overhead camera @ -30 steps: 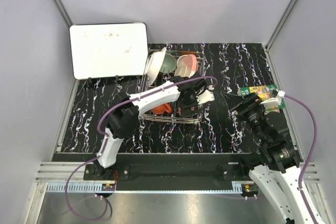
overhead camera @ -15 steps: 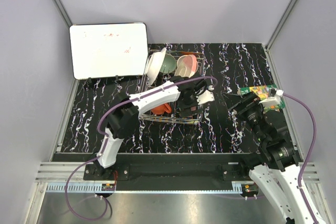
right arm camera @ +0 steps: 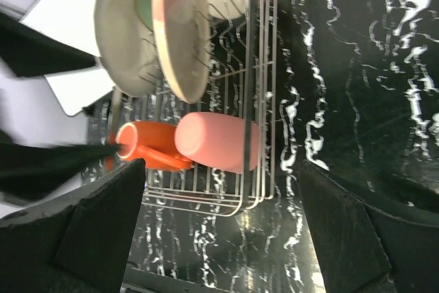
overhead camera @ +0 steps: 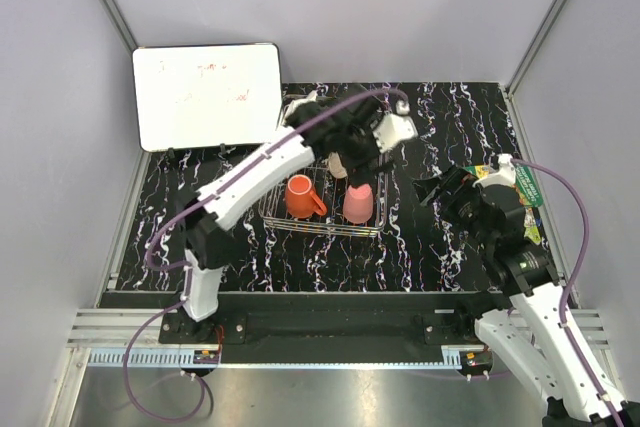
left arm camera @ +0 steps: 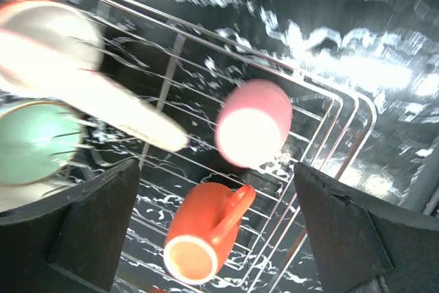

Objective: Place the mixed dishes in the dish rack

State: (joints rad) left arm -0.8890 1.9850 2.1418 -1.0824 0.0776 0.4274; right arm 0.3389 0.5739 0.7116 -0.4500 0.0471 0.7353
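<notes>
The dish rack (overhead camera: 372,230) stands mid-table. An orange mug (overhead camera: 301,195) and a small pink cup (overhead camera: 359,203) lie in its front half. My left gripper (overhead camera: 350,150) hovers open over the rack's back half, holding nothing. Its wrist view looks down on the mug (left arm camera: 206,235), the pink cup (left arm camera: 252,123), a mint green bowl (left arm camera: 34,149) and a blurred white plate (left arm camera: 130,111). My right gripper (overhead camera: 435,190) is open and empty to the right of the rack. Its view shows the pink-and-cream plate (right arm camera: 182,29) and a white plate (right arm camera: 123,46) standing on edge above the cup (right arm camera: 216,142).
A whiteboard (overhead camera: 207,94) leans at the back left, next to the rack. A green book (overhead camera: 527,187) lies at the right table edge, partly under my right arm. Black marbled tabletop (overhead camera: 430,117) spreads between the rack and the right arm.
My left gripper rose from low over the rack's front to above its back half, uncovering the mug and pink cup. My right gripper opened wider and turned toward the rack.
</notes>
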